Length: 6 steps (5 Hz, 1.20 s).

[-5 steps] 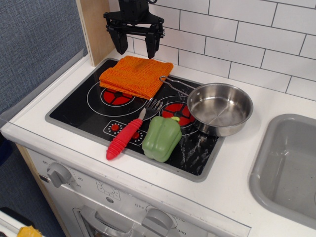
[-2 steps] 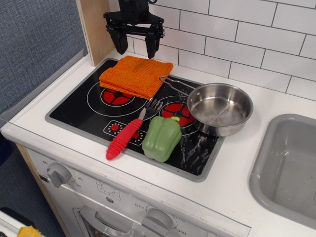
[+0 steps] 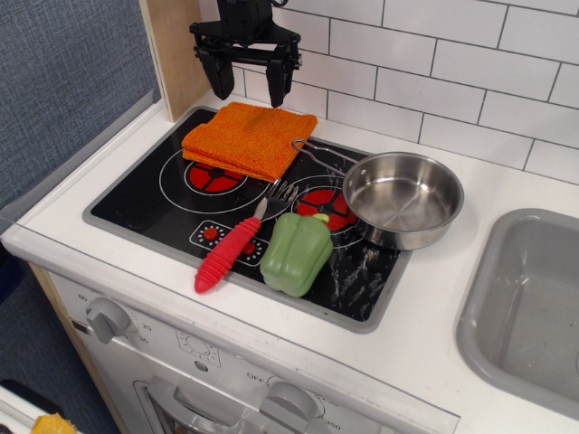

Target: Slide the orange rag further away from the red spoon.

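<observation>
The orange rag [image 3: 250, 138], folded and ribbed, lies on the back left of the black stovetop [image 3: 145, 199], partly over the left burner. The red spoon [image 3: 232, 248], with a chunky red handle and a silver pronged head, lies diagonally at the stove's front middle, a little in front of the rag and apart from it. My black gripper [image 3: 249, 93] hangs open and empty just above the rag's far edge, near the tiled wall, its two fingers spread wide.
A green toy pepper [image 3: 296, 252] lies right beside the spoon. A steel pan [image 3: 402, 197] sits to the right of the right burner, its handle reaching toward the rag. A wooden post [image 3: 172, 50] stands at the back left. A grey sink [image 3: 529, 307] is at the right.
</observation>
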Each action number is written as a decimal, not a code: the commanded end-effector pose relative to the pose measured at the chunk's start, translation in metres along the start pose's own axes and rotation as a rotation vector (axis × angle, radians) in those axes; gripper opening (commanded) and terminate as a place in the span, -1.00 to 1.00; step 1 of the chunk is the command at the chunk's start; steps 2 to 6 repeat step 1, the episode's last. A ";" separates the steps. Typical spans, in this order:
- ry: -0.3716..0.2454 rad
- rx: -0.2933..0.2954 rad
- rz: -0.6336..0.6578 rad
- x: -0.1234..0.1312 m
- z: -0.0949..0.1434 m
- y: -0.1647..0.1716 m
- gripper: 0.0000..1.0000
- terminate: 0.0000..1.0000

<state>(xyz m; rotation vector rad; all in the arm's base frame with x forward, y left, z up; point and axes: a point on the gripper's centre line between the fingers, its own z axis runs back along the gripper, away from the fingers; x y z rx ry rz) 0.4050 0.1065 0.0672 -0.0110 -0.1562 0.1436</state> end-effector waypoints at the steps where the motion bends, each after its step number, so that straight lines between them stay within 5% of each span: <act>1: -0.080 0.012 0.002 0.007 0.034 0.003 1.00 1.00; 6: -0.080 0.012 0.002 0.007 0.034 0.003 1.00 1.00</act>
